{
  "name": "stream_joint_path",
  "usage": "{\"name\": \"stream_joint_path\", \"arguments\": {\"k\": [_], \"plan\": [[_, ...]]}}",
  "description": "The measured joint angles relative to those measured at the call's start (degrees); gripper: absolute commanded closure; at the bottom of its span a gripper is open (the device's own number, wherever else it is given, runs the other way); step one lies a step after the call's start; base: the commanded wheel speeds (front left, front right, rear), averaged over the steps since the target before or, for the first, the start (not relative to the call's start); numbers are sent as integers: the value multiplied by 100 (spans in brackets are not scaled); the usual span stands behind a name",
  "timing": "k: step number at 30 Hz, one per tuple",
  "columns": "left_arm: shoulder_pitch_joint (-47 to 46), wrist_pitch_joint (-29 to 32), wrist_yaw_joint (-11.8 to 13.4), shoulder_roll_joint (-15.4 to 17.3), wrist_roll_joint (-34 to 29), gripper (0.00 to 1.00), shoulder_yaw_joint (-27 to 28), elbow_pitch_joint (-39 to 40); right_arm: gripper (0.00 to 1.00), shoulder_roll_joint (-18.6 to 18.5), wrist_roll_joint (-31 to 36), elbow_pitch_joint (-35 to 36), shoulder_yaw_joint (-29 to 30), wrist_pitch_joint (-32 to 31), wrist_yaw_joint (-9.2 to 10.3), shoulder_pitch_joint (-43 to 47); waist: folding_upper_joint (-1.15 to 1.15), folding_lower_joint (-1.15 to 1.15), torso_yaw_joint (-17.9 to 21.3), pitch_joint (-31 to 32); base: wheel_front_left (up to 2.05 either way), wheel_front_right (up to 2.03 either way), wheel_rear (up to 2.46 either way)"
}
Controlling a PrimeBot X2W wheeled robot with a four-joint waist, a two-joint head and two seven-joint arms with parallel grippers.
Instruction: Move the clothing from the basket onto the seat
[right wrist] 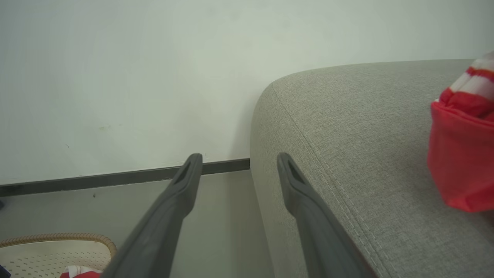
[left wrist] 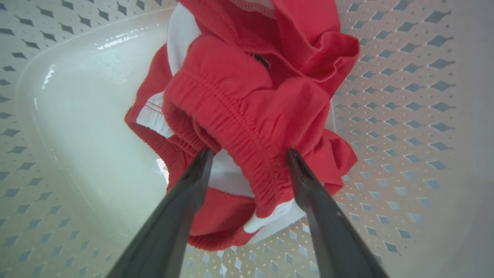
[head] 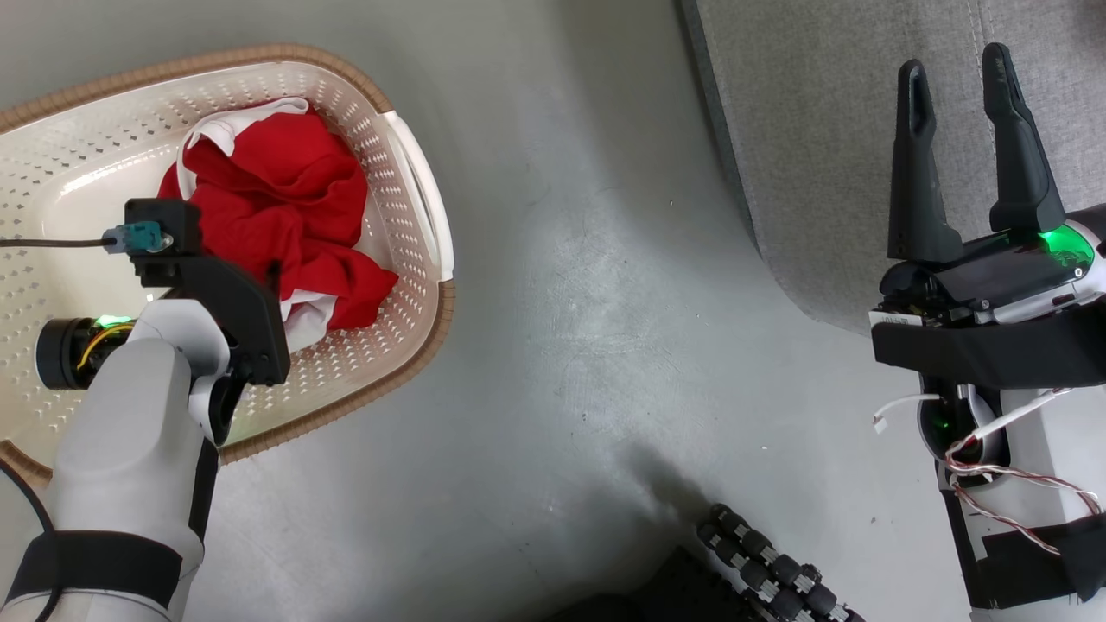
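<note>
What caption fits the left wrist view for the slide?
Left pincer open astride the red clothing in the basket.

The smooth, glossy grey floor [head: 562,302] carries a cream-white perforated plastic laundry basket [head: 384,147] with a woven brown rim on the left. On the right stands a large grey fabric-upholstered sofa seat [head: 821,130] with stitched seams. The two are well apart, with bare floor between them. A crumpled red garment [head: 276,216] with white trim lies in the basket, and another red-and-white garment [right wrist: 461,154] lies on the seat.
</note>
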State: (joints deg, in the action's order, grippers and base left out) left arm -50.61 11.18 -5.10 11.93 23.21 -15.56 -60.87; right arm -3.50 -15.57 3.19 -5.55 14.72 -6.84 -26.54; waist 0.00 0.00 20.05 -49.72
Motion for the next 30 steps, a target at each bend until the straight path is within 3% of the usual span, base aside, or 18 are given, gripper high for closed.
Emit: {"name": "stream_joint_path", "arguments": {"k": [21, 22, 25, 30], "plan": [[-441, 241, 3, -32, 15, 0, 8, -425, 0, 42, -10, -30, -42, 0, -22, -98, 0, 0, 156, -163, 0, 0, 0], [-441, 241, 1, -32, 15, 11, -1, -442, 0, 43, -11, -33, -42, 0, -22, -98, 0, 0, 159, -165, 0, 0, 0], [-443, 240, -3, -27, 15, 100, -2, -485, 0, 45, -11, -34, -42, 0, -22, -101, 0, 0, 162, -166, 0, 0, 0], [-484, 180, -49, -63, 15, 100, -12, -494, 0, 47, -11, -75, -20, 0, -22, -113, 0, 0, 151, -152, 0, 0, 0]]}}
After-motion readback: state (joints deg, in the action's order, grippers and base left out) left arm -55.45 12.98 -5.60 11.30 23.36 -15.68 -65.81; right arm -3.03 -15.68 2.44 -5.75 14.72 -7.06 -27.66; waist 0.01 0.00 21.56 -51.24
